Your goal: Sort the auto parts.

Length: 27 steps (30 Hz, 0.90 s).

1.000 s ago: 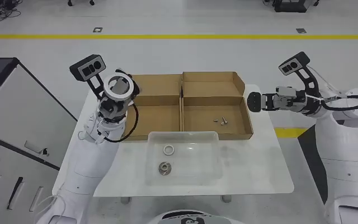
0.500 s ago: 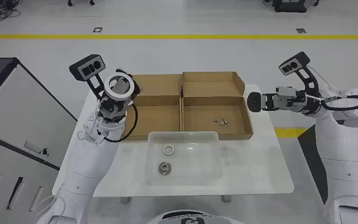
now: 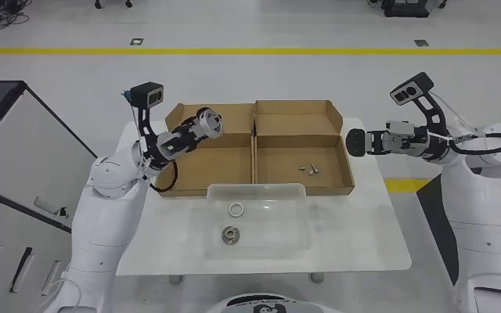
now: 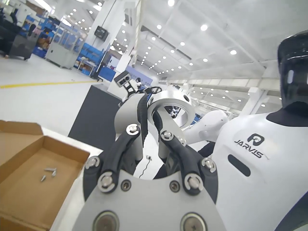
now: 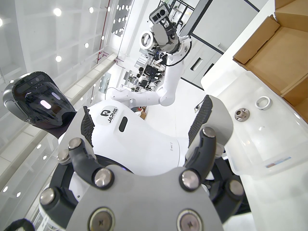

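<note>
Swung down and inward since a second ago, the left arm now stretches from the bench's left edge across the left cardboard box. Before, it stood raised beside that box's far left corner. At its end the left gripper holds the large metal ring above the far part of that box. Its fingers pinch the ring's wall, one inside the bore and one outside. The right arm has not shifted. Its forearm lies level, and the right gripper hangs at the bench's right edge, beside the right cardboard box, fingers spread wide. Small screws lie in the right box. At the middle of the near edge, the clear tray holds a white ring and a flanged hub.
</note>
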### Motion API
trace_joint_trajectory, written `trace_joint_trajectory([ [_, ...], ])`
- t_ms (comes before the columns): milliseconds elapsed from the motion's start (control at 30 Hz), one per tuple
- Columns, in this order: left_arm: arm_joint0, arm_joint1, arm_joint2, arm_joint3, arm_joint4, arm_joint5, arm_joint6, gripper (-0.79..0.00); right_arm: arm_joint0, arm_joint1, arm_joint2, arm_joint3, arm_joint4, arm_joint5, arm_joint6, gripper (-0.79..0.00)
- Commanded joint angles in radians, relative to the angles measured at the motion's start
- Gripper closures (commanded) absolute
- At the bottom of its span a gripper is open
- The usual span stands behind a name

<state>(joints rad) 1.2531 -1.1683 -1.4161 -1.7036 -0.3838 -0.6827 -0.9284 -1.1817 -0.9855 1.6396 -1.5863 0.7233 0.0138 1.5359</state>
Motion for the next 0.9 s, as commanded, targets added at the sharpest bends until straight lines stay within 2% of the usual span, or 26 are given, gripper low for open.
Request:
trace_joint_trajectory([
  [0,0.004,0.001,-0.003,0.007,0.015,0.006,0.019,0.000,0.000,0.000,0.000,0.000,0.000,0.000,0.000,-0.785],
  [167,-0.041,0.001,0.000,0.057,0.087,0.038,0.080,0.000,0.000,0.000,0.000,0.000,0.000,0.000,0.000,-0.785],
  [400,-0.144,0.005,0.017,0.153,0.330,0.079,0.107,0.000,0.000,0.000,0.000,0.000,0.000,0.000,0.000,-0.785],
  [567,-0.179,0.017,0.025,0.196,0.541,0.105,0.070,0.000,0.000,0.000,0.000,0.000,0.000,0.000,0.000,-0.785],
  [867,-0.182,0.042,0.042,0.206,0.834,0.118,-0.021,0.000,0.000,0.000,0.000,0.000,0.000,0.000,0.000,-0.785],
])
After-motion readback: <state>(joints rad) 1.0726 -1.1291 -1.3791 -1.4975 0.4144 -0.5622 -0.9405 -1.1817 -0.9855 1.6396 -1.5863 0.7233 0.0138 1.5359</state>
